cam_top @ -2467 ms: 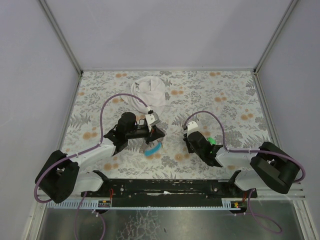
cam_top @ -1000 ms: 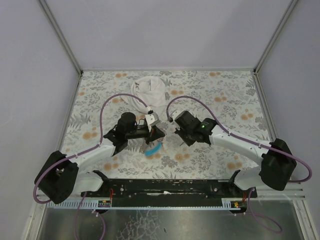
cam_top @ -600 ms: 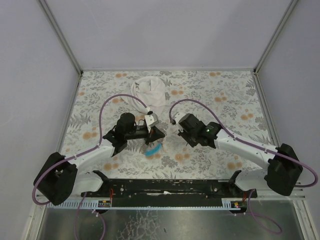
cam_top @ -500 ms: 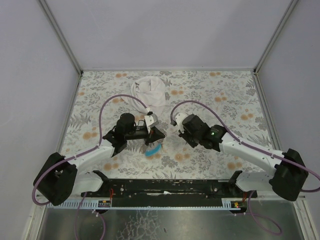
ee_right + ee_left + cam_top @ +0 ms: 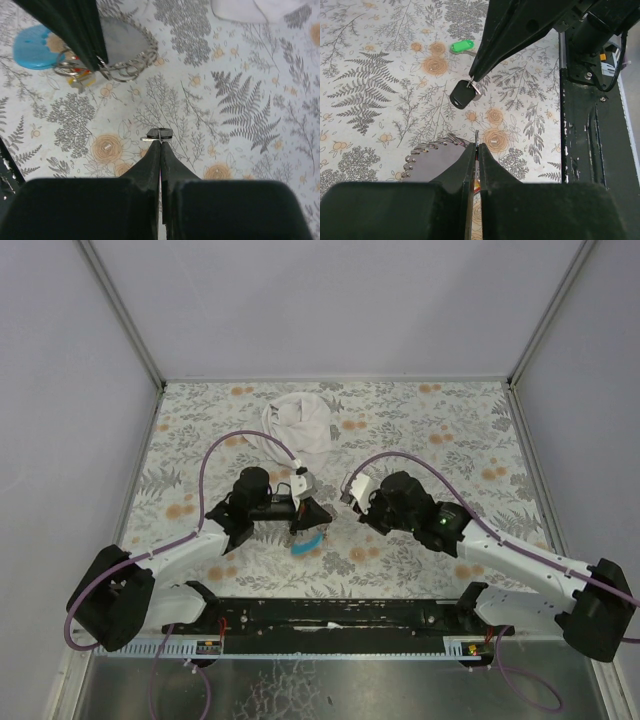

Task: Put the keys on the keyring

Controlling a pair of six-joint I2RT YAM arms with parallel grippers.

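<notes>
Clamped in the left gripper, jaws pressed together on it: the keyring. Sits left of centre in the top view; touching the table or not, cannot tell. Made of thin steel wire in several overlapping loops, small beside the fingers. Joined to a grey strap edged with a row of little metal links, and to a round light-blue piece just beside. Carries keys with red and yellow heads, bunched under the loops and partly hidden by the left fingers.

Pinched in the right gripper, jaws closed on its metal end: a dark key, head hanging toward the table, near the keyring but apart from it. Lying flat on the table past the dark key: a green key, untouched. Behind both grippers, a white cloth.
</notes>
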